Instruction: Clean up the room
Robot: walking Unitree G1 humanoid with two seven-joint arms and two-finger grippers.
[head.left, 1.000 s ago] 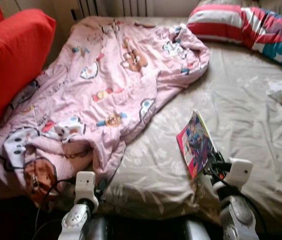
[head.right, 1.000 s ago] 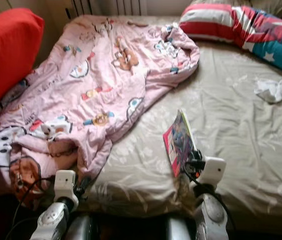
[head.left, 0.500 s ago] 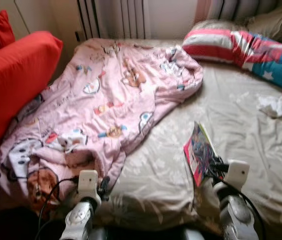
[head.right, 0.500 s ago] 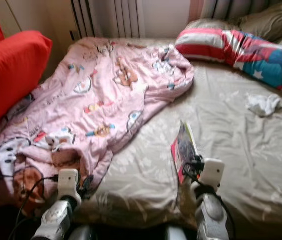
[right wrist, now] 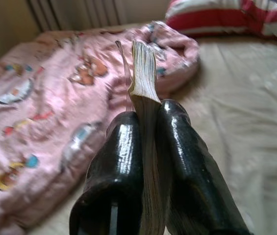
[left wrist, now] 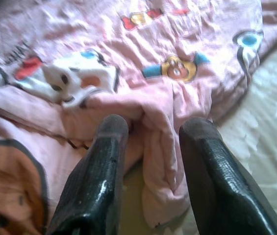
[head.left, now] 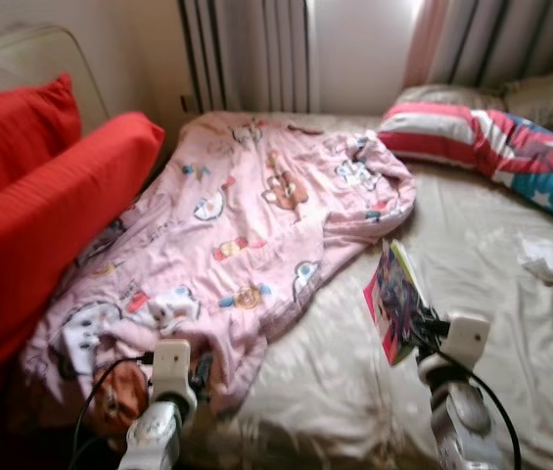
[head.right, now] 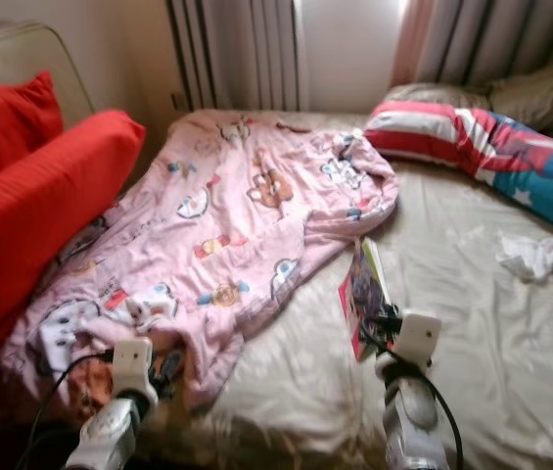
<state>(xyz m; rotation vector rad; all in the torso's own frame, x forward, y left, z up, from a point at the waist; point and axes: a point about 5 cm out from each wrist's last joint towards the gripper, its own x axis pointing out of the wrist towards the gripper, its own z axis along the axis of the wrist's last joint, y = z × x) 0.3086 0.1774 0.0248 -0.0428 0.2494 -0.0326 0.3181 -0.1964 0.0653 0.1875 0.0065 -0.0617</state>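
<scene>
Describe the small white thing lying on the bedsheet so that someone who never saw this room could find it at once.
Start from the bed with the beige sheet, and go to the striped red, white and blue pillow at its head. Just below that pillow, on the robot's right side, lies a small crumpled white cloth. It sits alone on bare sheet, far from the pink cartoon blanket, and is the one plain white item.

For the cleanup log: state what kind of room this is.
Most likely a bedroom: a bed with a rumpled pink blanket, a striped pillow at its head, and curtains behind.
</scene>
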